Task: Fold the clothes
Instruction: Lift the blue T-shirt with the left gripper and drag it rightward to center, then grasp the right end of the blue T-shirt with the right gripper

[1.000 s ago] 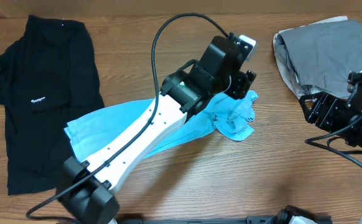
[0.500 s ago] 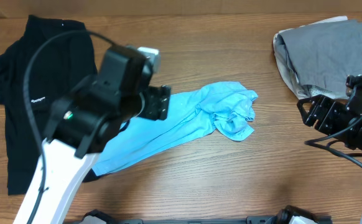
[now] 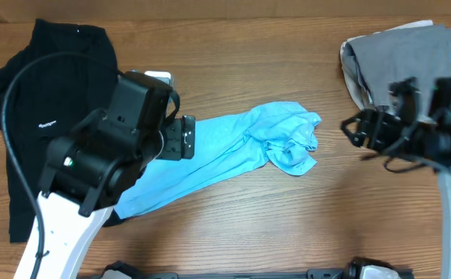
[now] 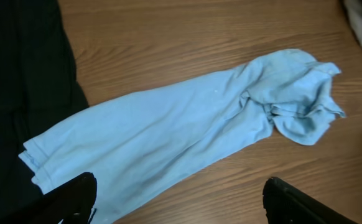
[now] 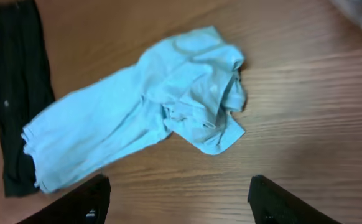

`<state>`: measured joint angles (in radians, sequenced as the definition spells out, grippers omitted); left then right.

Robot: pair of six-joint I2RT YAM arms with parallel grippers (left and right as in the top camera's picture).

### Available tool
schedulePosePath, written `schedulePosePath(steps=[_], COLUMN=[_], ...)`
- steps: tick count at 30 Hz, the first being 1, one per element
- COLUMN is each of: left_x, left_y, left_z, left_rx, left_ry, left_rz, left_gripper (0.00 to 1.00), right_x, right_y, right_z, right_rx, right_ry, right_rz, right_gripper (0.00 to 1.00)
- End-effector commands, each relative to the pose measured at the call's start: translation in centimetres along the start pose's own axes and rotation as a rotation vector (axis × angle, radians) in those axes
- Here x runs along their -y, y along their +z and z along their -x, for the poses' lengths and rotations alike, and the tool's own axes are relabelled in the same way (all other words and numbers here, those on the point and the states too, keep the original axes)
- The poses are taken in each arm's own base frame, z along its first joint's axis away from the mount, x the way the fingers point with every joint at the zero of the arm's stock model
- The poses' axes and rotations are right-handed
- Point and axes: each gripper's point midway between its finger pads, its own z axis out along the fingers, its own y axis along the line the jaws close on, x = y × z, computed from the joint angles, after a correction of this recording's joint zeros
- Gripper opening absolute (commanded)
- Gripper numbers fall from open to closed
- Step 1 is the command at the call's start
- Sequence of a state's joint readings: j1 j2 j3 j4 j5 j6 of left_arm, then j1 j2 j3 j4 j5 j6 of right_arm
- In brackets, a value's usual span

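Your left arm [image 3: 63, 232] has a white lower link and a bulky black head with a tiny green light [image 3: 69, 162]; a black cable [image 3: 7, 116] loops out beside that head. Your right arm [image 3: 423, 136] is black, blurred, above a white link.

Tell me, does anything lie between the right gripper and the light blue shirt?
Nothing visible does. Only bare table separates the open right gripper from the crumpled end of the light blue shirt. The grey clothes lie on the gripper's far side.
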<state>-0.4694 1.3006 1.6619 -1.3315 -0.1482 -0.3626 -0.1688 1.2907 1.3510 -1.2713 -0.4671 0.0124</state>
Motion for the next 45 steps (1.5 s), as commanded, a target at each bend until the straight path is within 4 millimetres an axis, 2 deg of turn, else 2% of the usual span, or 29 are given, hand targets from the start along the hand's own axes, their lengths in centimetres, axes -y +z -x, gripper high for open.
schedulePosePath(steps=[1, 4, 8, 15, 18, 21, 26, 31, 38, 40, 43, 45], left_x=[-0.6, -0.3, 0.0, -0.9, -1.6, -2.2, -2.2, -2.2, -2.2, -2.2, -2.2, -2.2], left_y=[2.5, 4.4, 6.4, 9.3, 10.1, 11.0, 11.3, 11.3, 11.2, 11.2, 11.2, 11.2], left_z=[0.1, 0.1, 0.5, 2.3, 2.4, 2.2, 2.3, 2.2, 2.0, 2.0, 2.0, 2.0], left_rx=[-0.049, -0.092, -0.114, -0.112, -0.127, -0.149, -0.151, -0.152, -0.162, -0.162, -0.162, -0.162], left_ry=[-0.012, -0.005, -0.017, -0.097, -0.112, -0.112, -0.108, -0.107, -0.099, -0.1, -0.099, -0.099], left_rz=[0.07, 0.088, 0.098, 0.078, 0.09, 0.103, 0.105, 0.105, 0.107, 0.108, 0.108, 0.107], left_gripper=[0.88, 0.88, 0.89, 0.96, 0.97, 0.97, 0.97, 0.97, 0.97, 0.97, 0.97, 0.97], right_x=[1.0, 3.2, 4.8, 4.6, 4.4, 4.1, 3.1, 1.8, 2.6, 2.4, 2.3, 2.2], right_y=[3.3, 5.7, 7.3, 8.2, 8.7, 10.3, 14.0, 16.7, 17.6, 17.6, 17.7, 17.7], right_z=[0.0, 0.0, 0.2, 1.9, 2.2, 1.3, -2.1, -4.5, -4.6, -4.2, -3.6, -3.1], right_rx=[-0.094, -0.166, -0.194, -0.132, -0.116, -0.126, -0.185, -0.205, -0.173, -0.156, -0.134, -0.117], right_ry=[0.007, 0.044, 0.095, 0.098, 0.098, 0.103, 0.117, 0.135, 0.153, 0.158, 0.164, 0.158], right_rz=[-0.01, -0.069, -0.118, -0.114, -0.115, -0.104, -0.081, -0.05, -0.071, -0.065, -0.056, -0.05], right_gripper=[0.76, 0.75, 0.75, 0.71, 0.71, 0.71, 0.71, 0.63, 0.53, 0.46, 0.27, 0.06])
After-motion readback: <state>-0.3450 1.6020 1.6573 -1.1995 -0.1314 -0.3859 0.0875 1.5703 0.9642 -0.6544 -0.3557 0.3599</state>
